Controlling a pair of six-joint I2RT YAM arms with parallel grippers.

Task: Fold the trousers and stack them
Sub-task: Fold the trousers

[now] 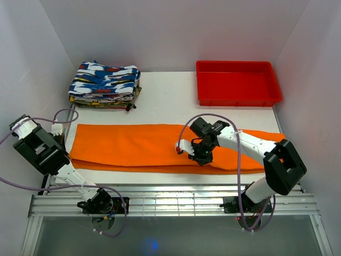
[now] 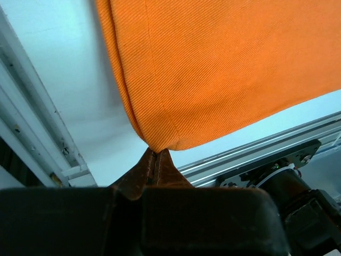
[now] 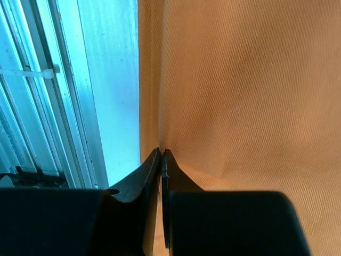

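White tabletop [image 1: 170, 101]; trousers [image 1: 160, 146] long flat orange strip, fine ribbed weave.

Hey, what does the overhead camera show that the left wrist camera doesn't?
Only overhead: the red tray, the patterned folded clothes, and the right tool over the middle of the trousers. Only left wrist: a close-up of the left tool, shut, its tips at a corner of the trousers. Both: the orange trousers lying on the white table.
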